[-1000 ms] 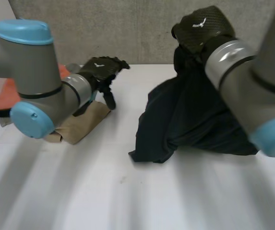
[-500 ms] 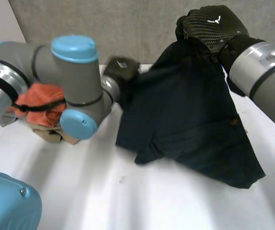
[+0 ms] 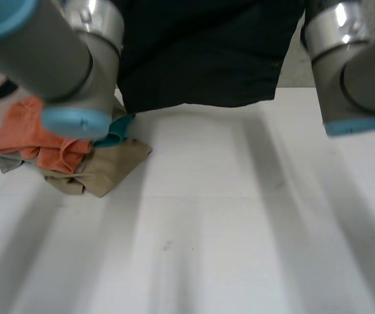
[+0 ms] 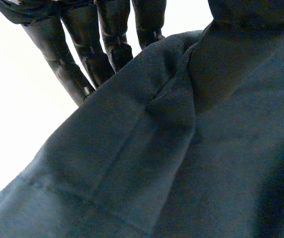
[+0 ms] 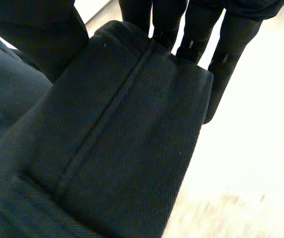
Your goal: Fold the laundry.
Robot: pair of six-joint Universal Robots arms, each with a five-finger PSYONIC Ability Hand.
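garment (image 3: 200, 59), dark, now hangs spread out in the air between both arms, above the far side of the table (image 3: 239, 229). a second ago it slumped in a heap there, lifted by the right hand alone. left hand (image 4: 77, 44) has come over from the pile (image 3: 50, 140) and grips one edge, straight fingers behind the cloth. right hand (image 5: 37, 34) pinches a hemmed edge between thumb and fingers. opened out like this, it looks ready to be laid flat for a first fold.
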